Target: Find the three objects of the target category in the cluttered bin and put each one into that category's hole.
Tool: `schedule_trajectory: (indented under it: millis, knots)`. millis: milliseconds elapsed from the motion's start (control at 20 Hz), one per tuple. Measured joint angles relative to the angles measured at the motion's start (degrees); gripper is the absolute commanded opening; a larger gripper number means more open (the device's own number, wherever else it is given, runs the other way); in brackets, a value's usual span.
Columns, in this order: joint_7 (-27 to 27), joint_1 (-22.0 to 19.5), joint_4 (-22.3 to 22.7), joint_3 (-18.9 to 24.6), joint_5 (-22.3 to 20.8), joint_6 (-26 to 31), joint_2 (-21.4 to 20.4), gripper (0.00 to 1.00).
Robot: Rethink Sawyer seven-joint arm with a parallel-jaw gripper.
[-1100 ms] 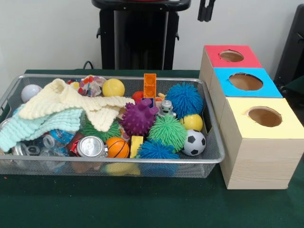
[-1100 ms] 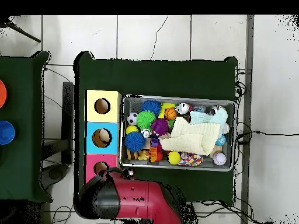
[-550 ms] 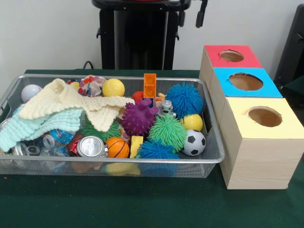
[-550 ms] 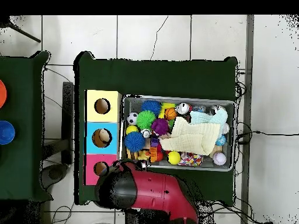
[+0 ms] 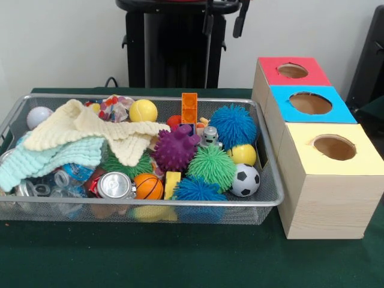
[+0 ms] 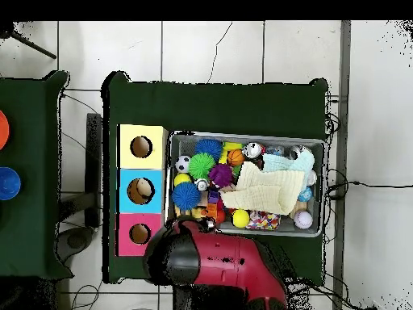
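Observation:
My gripper (image 5: 225,23) hangs high at the top of the front view, above the far right end of the wire bin (image 5: 150,204), open with nothing between its fingers. In the overhead view the red arm (image 6: 218,266) covers it and overlaps the bin's edge. The bin holds a blue spiky ball (image 5: 233,125), a purple one (image 5: 175,149), a green one (image 5: 212,166), a soccer ball (image 5: 245,180), a small basketball (image 5: 148,186), yellow balls (image 5: 143,110), a can (image 5: 116,185), an orange block (image 5: 189,108) and a toy robot (image 5: 210,137).
Right of the bin stand three boxes with round holes: red (image 5: 293,71), blue (image 5: 310,103) and yellow (image 5: 334,147). A cream cloth (image 5: 90,129) and a mint cloth (image 5: 54,157) cover the bin's left half, over plastic bottles. A white ball (image 5: 39,116) lies far left.
The gripper has slid left along the top of the front view, from above the red box to above the bin's corner, and its fingers stand wider apart. The bin's contents have not moved.

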Motion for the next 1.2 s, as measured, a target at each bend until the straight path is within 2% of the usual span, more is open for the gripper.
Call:
schedule_trajectory:
  millis: [350,800,1200]
  knots:
    - [0.0,-0.6,-3.1,0.0,-4.8,-3.3,1.4,1.0]
    - [0.0,-4.2,-3.8,0.5,-7.3,-14.3,2.8,1.0]
    - [0.0,-4.9,-4.5,0.3,-9.2,-16.4,4.9,1.0]
